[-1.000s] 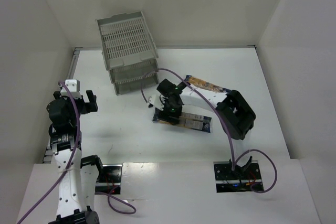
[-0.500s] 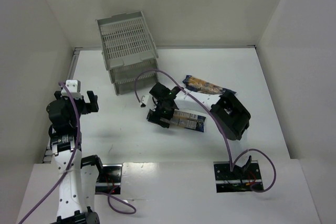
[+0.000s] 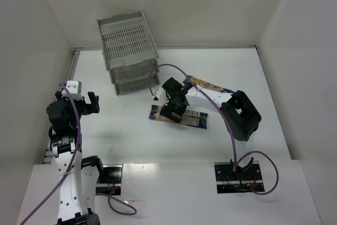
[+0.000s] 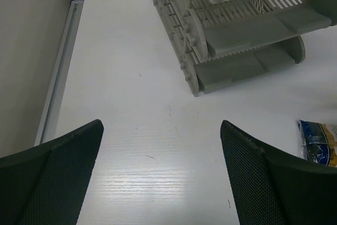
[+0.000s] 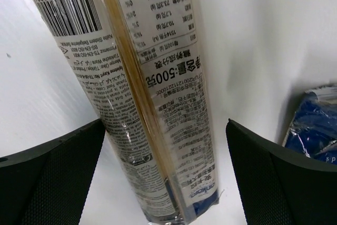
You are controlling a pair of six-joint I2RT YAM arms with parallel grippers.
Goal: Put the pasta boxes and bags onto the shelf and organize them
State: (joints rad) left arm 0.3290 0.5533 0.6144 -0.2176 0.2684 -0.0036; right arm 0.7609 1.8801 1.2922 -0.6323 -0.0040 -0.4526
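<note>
The grey three-tier shelf (image 3: 129, 51) stands at the back left; it also shows in the left wrist view (image 4: 237, 25). One pasta packet (image 3: 185, 119) lies flat at mid-table. My right gripper (image 3: 174, 110) hovers over its left half, open. In the right wrist view the packet (image 5: 152, 77) lies between the spread fingers (image 5: 58, 167), label side up, untouched. A second packet (image 3: 209, 84) lies behind the right arm, partly hidden; a blue packet end (image 5: 316, 125) shows at the right. A third packet is not in view. My left gripper (image 3: 87, 103) is open and empty, far left.
White walls enclose the table on the left, back and right. A metal rail (image 4: 60, 82) runs along the left wall. The right arm's purple cable (image 3: 163, 68) arcs close to the shelf front. A packet's end (image 4: 318, 140) shows at the left wrist view's right edge.
My right gripper swung left over the packet, then back right. The packet has slid a little left and turned slightly. The left arm has not moved.
</note>
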